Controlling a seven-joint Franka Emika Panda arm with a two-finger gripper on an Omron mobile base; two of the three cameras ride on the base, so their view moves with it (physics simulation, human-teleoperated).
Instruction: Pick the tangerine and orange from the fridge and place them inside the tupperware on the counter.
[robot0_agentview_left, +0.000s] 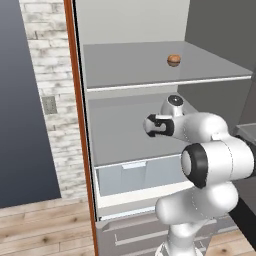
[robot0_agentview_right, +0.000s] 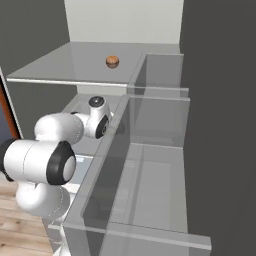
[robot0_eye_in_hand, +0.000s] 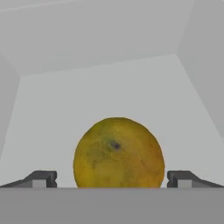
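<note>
The orange sits straight ahead of my tool, dead between my two fingertips, which stand wide apart with a little free room on either side of the fruit; neither tip touches it as far as I can see. It rests on the fridge's middle shelf, and the pale floor of that shelf runs clear beyond it to the back wall, with the side walls well off to both sides of my tool, so there is open space around the fruit. From the base views my arm reaches in over the shelf's front edge, under the upper shelf whose white front lip runs above my wrist. Up there, well above and behind my tool, a small tangerine sits alone near the middle of the upper shelf. On my right the clear door bins stand close beside my arm, their edges hemming that side. Below my tool lies the translucent crisper drawer
</note>
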